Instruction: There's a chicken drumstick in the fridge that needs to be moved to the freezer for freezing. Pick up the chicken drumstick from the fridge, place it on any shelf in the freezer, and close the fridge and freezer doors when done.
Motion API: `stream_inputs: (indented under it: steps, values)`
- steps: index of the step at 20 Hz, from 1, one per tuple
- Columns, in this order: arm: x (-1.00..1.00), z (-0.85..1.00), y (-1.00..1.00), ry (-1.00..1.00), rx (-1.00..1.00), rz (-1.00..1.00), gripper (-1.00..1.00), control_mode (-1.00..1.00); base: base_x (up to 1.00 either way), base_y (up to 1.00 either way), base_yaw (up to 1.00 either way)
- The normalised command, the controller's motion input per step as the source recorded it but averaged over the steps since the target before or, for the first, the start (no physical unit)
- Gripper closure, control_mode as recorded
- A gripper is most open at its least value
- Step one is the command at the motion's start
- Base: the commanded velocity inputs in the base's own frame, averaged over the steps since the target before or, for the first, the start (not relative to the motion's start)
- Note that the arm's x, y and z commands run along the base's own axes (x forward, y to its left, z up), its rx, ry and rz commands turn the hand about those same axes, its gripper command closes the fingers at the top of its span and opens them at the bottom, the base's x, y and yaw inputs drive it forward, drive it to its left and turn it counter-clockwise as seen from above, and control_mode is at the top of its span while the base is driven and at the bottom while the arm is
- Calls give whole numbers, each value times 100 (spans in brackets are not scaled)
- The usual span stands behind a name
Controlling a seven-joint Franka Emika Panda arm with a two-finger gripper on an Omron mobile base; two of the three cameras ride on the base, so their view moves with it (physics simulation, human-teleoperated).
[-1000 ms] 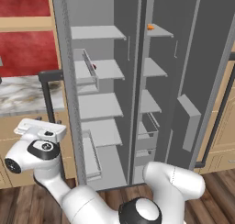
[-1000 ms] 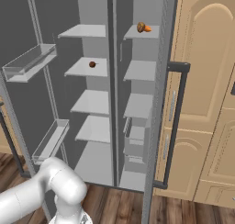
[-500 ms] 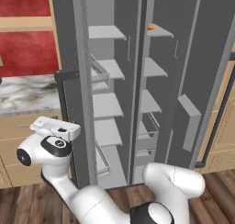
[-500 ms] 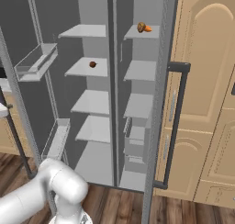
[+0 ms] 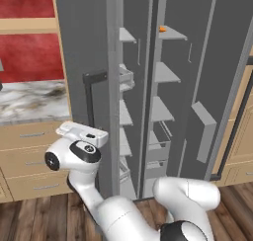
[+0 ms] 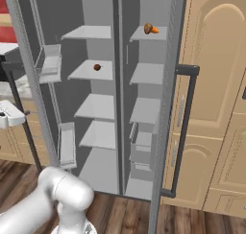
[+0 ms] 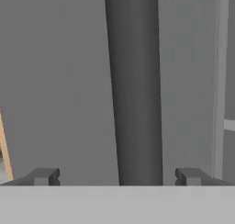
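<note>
The chicken drumstick (image 6: 151, 29) (image 5: 162, 29) lies on the top shelf (image 6: 144, 34) of the freezer, the narrower right half. A small dark ball (image 6: 97, 67) sits on a broad fridge shelf. The fridge door (image 5: 86, 47), with clear inner bins (image 6: 48, 63), stands partly swung in. My gripper (image 5: 91, 136) (image 7: 117, 177) is open at that door's outer face. The door's dark vertical handle (image 7: 135, 85) (image 5: 91, 104) stands between my fingertips (image 7: 46, 176), unclamped. The freezer door (image 6: 173, 108) stands wide open.
A marble counter (image 5: 29, 99) over wooden drawers (image 5: 29, 156) lies left of the fridge, close behind my hand. Tall beige cabinets (image 6: 216, 84) stand right of the freezer door and its long handle (image 6: 185, 127). Wooden floor (image 6: 120, 209) runs in front.
The fridge door has swung well toward shut, and my hand has moved along with its handle. The drumstick and the freezer door have not moved.
</note>
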Motion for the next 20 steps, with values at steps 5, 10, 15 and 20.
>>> stream_inputs:
  steps: [5,10,15,20]
  values:
    - [36,0,-75,0,4,-3,-100,-100,0,0,0]
    - [50,0,-71,0,5,-4,-100,-100,0,0,0]
    - [63,1,-63,0,5,-3,-100,-100,0,0,0]
    - [72,0,-42,0,4,0,-100,-100,0,0,0]
